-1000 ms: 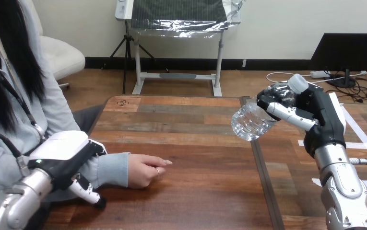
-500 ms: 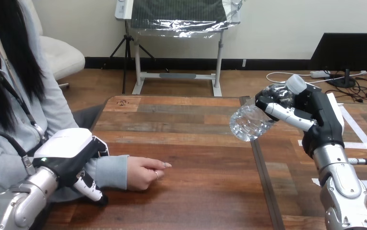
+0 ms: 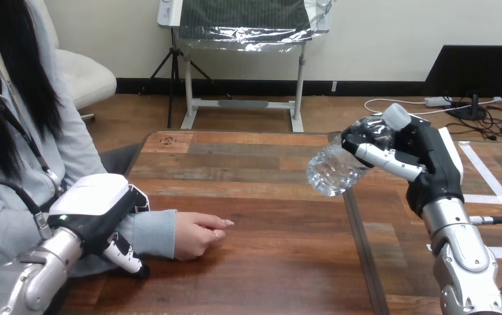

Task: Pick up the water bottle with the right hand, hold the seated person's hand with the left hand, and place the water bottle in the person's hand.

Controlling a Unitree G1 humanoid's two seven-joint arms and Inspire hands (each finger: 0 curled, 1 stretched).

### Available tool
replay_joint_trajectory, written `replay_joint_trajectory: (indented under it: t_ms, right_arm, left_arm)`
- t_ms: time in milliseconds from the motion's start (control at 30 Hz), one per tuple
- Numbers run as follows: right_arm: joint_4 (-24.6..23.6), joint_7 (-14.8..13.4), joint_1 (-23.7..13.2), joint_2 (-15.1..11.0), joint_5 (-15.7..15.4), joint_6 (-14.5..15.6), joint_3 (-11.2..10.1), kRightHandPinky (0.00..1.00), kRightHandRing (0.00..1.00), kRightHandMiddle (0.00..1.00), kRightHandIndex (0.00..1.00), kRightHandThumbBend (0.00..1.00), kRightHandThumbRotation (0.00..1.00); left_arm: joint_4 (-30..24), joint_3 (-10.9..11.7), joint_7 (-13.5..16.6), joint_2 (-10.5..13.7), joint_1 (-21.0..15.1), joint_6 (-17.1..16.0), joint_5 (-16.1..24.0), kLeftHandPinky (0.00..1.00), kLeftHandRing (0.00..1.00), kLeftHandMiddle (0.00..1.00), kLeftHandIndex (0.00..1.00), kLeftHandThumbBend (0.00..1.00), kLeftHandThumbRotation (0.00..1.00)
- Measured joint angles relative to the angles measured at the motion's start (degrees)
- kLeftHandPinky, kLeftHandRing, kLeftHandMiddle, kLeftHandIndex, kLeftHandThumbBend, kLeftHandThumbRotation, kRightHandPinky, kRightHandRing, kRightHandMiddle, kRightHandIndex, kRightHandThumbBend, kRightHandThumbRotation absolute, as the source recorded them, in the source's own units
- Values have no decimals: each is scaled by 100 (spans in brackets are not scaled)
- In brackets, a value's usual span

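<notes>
One light-looking, probably crushable water bottle [image 3: 330, 172] is hanging in the curled right hand [image 3: 426, 156], best held mid-body; whether the left hand [image 3: 94, 210] is gripping, I cannot tell.

light: bright, even | shadows: faint, soft | sheen: table [image 3: 281, 216]

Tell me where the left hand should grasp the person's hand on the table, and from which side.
Probably the wrist end, just past the sleeve cuff. The person's hand lies loosely curled on the table, fingers pointing right, leaving no room underneath. The left hand sits over the sleeve, so close down from above.
</notes>
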Motion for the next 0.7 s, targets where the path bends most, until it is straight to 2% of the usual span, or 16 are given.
replay_joint_trajectory:
  t_ms: [467,700]
  right_arm:
    - [71,46,0,48,-83,-168,102,35,41,49,46,70,0]
    - [161,123,0,118,-85,-254,128,34,41,49,46,70,0]
  left_arm:
    - [1,-78,47,-37,-51,93,36,20,26,33,34,89,0]
    - [-5,-89,44,-37,-52,114,26,18,25,32,34,87,0]
